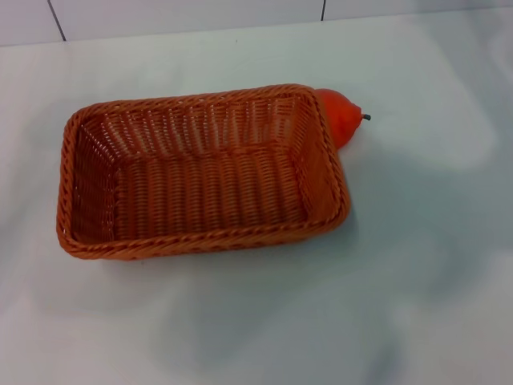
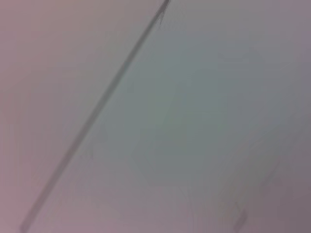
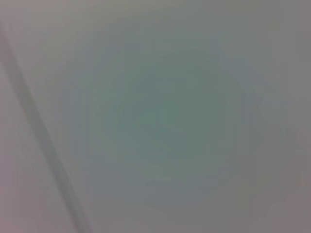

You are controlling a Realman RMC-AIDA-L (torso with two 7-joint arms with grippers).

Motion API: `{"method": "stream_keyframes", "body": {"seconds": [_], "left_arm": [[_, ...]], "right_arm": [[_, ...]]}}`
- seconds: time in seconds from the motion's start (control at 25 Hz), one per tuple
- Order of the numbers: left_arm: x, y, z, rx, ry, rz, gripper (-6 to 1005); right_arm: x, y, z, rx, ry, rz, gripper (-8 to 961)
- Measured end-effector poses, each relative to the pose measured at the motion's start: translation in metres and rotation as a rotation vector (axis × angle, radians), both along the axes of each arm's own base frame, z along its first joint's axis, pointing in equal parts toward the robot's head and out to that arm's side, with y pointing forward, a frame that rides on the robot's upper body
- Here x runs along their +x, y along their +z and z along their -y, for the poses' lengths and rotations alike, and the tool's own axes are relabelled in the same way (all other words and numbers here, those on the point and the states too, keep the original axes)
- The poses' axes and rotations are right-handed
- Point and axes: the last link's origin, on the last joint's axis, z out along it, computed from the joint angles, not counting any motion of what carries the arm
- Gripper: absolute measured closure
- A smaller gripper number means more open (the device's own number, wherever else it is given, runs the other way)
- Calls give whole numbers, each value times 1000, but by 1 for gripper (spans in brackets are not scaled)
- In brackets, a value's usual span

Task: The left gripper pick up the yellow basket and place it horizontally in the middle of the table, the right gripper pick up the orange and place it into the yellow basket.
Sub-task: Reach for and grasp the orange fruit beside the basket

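Note:
The basket, a large orange-brown woven rectangle with a braided rim, lies on the white table a little left of the middle, its long side running left to right. It holds nothing. The orange, with a small dark stem, sits on the table against the outside of the basket's far right corner, partly hidden by the rim. Neither gripper shows in the head view. Both wrist views show only a pale surface with a dark line across it.
A white tiled wall with dark seams runs behind the table's far edge. Bare tabletop lies to the right of and in front of the basket.

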Motion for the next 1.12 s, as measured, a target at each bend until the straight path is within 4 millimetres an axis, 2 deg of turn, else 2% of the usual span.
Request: {"method": "stream_keyframes", "body": {"seconds": [0.04, 0.08, 0.16, 0.2, 0.28, 0.4, 0.56, 0.76, 1.0, 1.12], "left_arm": [[0, 0, 0, 0, 0, 0, 492], [3, -1, 0, 161, -44, -11, 492], [8, -6, 3, 324, -96, -40, 492], [8, -6, 3, 324, -96, -40, 492], [13, -14, 8, 453, -139, -59, 494], [17, -20, 13, 560, -160, -79, 498], [22, -26, 14, 592, -175, -73, 504], [26, -27, 13, 590, -200, -67, 503], [31, -32, 16, 595, -211, -20, 489], [32, -36, 18, 592, -212, 2, 350]], "right_arm": [[-6, 7, -2, -37, 39, 32, 9], [-11, 12, -3, -77, 74, 63, 9], [-23, 22, -5, -180, 135, 121, 10], [-30, 26, -7, -249, 162, 163, 10], [-40, 29, -8, -370, 184, 236, 10], [-51, 29, -7, -519, 180, 344, 10], [-61, 17, -1, -709, 188, 482, 10], [-64, -1, 11, -912, 186, 627, 10], [-60, -23, 18, -1015, 162, 700, 10], [-59, -37, 20, -1034, 153, 719, 11]]}}
